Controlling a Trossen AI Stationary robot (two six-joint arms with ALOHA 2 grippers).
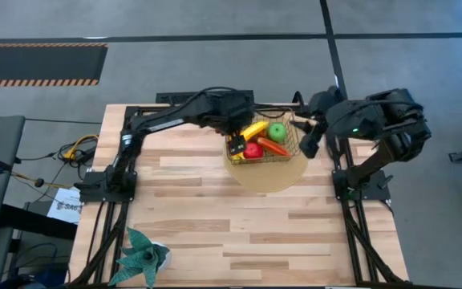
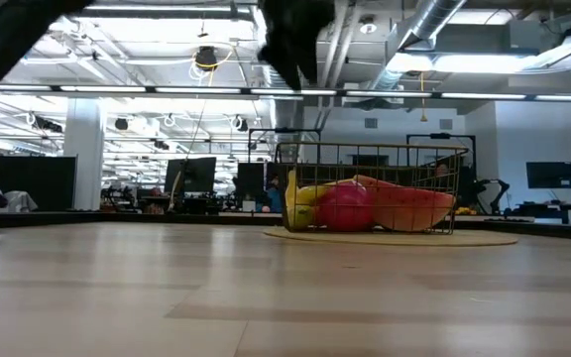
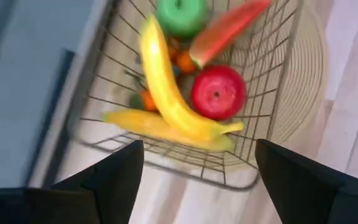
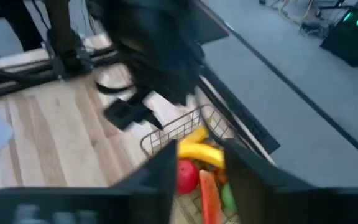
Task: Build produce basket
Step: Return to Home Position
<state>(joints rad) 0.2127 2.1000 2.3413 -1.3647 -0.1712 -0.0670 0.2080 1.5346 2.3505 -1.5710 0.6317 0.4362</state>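
Just above the filled basket [image 3: 166, 158] the left hand [image 3: 199, 146] hangs open, right hand [image 1: 310, 146] open beside

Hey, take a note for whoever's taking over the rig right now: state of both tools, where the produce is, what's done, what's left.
Left tool: open, empty, above the basket at its left end.
Right tool: open, empty, just right of the basket.
Basket sits on the round mat. It holds two bananas, red apple, green apple, red wedge, orange pieces.
Done: all produce in view is in the basket.
Left: bring both arms home.
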